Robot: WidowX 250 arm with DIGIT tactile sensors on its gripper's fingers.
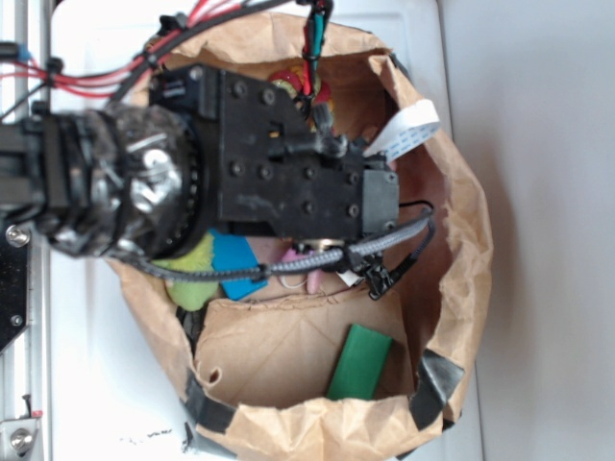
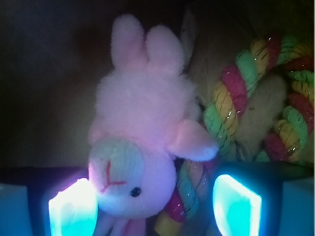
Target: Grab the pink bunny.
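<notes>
Between the gripper's [image 2: 155, 209] spread fingers [image 2: 74, 209] lies the pink bunny [image 2: 142, 142]

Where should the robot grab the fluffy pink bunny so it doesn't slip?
Probably by the head. In the wrist view, the small soft pink plush bunny lies with its round whitish face between the open gripper's two glowing fingers. Closing straight on from both sides of the head looks best; the braided multicoloured rope toy beside it leaves little room elsewhere.
</notes>
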